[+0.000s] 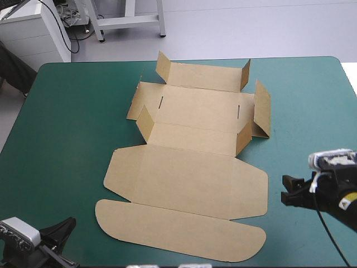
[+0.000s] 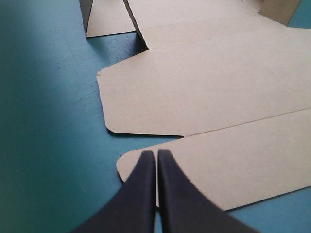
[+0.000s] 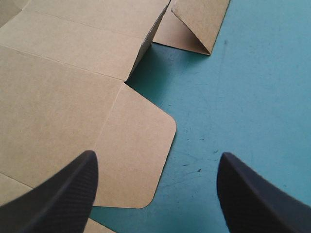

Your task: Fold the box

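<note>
Brown box (image 1: 189,167) mostly flat on teal-green desk (image 1: 72,111), small flaps (image 1: 146,124) upright, left gripper (image 2: 156,153) clenched over its near corner, right gripper (image 3: 156,156) released at its right edge

From my station, the teal-green cover (image 1: 72,128) looks darker on the left and brighter on the right in the high view. The light is soft and comes from overhead, and I see no glare from the far edge to the near edge. The box (image 1: 184,173) throws only short, thin shadows. There is a dark line along its near rounded edge and small shaded wedges beside the raised flaps (image 1: 145,123), whose inner faces look darker than the flat panels. In the left wrist view the cover dims away from the box, and a narrow shadow lies under the board's edge just ahead of the left gripper (image 2: 156,154). In the right wrist view the right gripper (image 3: 158,154) has a faint sheen on its black fingers (image 3: 73,189), and shade pools on the cover under a raised flap.
</note>
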### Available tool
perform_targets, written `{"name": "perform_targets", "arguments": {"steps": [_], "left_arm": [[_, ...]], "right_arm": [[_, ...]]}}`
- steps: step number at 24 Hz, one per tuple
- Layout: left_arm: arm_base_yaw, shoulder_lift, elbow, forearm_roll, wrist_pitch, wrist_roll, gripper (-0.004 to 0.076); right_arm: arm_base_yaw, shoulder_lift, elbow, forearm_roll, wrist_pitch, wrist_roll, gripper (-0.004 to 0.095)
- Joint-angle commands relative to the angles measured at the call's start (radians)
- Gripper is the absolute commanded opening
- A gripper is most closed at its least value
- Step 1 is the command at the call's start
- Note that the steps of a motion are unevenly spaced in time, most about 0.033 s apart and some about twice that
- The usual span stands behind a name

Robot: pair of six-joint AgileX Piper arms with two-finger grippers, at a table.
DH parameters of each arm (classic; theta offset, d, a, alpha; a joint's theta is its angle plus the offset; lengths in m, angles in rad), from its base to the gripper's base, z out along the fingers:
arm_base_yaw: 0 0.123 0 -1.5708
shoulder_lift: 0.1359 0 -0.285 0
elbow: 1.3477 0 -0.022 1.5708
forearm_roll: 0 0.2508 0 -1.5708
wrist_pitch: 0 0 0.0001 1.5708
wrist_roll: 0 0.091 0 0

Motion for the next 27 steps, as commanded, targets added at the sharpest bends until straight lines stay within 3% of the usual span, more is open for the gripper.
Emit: {"name": "perform_targets", "arguments": {"steps": [1,12,20,27], "left_arm": [[-0.005,0.016,-0.022,-0.006,-0.071,-0.005,-0.0008],[-0.005,0.016,-0.022,-0.002,-0.071,0.003,-0.0008],[-0.005,0.016,-0.022,-0.002,-0.071,0.003,-0.0008],[-0.005,0.016,-0.022,0.004,-0.072,0.003,-0.0008]], "right_arm": [[-0.009,0.195,-0.140,0.018,-0.012,-0.003,0.0648],[-0.009,0.657,-0.459,0.172,0.070,-0.061,0.0647],[-0.007,0.936,-0.640,0.182,0.179,-0.046,0.0647],[0.025,1.102,-0.689,0.191,0.170,-0.037,0.0592]]}}
